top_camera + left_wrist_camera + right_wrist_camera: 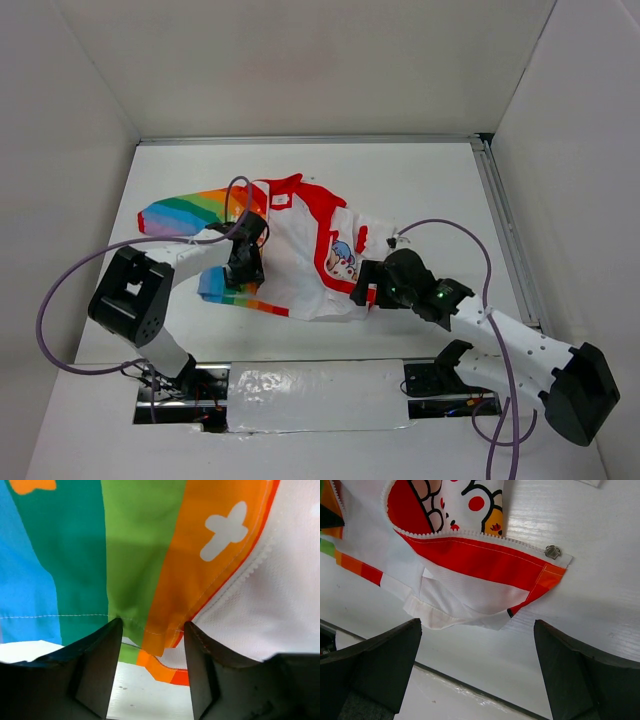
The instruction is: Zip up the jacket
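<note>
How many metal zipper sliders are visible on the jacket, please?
1. The slider lies at the end of the zipper teeth, on the red corner of the jacket, ahead of the open right gripper. Folds could hide another.

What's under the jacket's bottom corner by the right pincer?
Bare white table shows around the red-and-orange corner of the jacket, ahead of the open right pincer. Anything beneath the fabric itself is covered.
</note>
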You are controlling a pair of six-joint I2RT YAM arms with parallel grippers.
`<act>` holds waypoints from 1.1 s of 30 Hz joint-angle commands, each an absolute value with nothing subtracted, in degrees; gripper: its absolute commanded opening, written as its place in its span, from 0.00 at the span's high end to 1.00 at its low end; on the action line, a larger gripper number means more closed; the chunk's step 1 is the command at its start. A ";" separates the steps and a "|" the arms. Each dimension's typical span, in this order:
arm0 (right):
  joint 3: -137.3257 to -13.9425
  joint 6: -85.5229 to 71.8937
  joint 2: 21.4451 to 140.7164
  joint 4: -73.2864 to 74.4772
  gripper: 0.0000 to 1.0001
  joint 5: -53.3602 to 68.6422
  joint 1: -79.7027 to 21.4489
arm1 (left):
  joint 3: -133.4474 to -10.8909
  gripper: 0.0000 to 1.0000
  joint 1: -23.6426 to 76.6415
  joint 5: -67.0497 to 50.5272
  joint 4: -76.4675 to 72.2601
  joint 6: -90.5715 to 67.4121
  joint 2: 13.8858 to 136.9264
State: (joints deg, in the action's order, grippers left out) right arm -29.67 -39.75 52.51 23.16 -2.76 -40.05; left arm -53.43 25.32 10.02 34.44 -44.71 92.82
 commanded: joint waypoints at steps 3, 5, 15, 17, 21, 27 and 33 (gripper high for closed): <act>-30.59 -40.52 52.73 21.80 0.00 -4.83 -41.04 | -54.49 0.54 25.22 10.37 33.57 -44.38 93.00; -30.23 -40.52 53.08 21.36 0.00 -4.66 -41.13 | -54.84 0.60 25.22 9.15 33.49 -43.77 92.03; -30.23 -40.52 58.00 19.08 0.04 -5.89 -43.15 | -54.67 0.70 25.22 6.34 35.33 -42.63 82.36; -30.41 -40.34 58.80 17.94 0.04 -5.89 -43.85 | -53.97 0.75 25.14 5.45 34.46 -41.40 80.43; -31.55 -40.60 60.90 16.88 0.03 -6.33 -45.35 | -52.65 0.96 24.96 4.13 32.96 -40.96 78.84; -34.45 -39.82 68.44 14.32 0.06 -7.03 -48.07 | -49.84 1.00 25.22 0.44 30.16 -39.99 74.55; -42.79 -43.06 80.14 18.98 0.50 -19.23 -48.61 | -45.97 1.00 26.72 -6.14 27.34 -40.25 65.33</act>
State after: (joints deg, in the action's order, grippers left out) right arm -38.52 -41.01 77.10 18.61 -10.96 -48.40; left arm -47.05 25.74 -1.28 30.68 -40.69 70.28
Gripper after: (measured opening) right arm 0.553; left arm 0.084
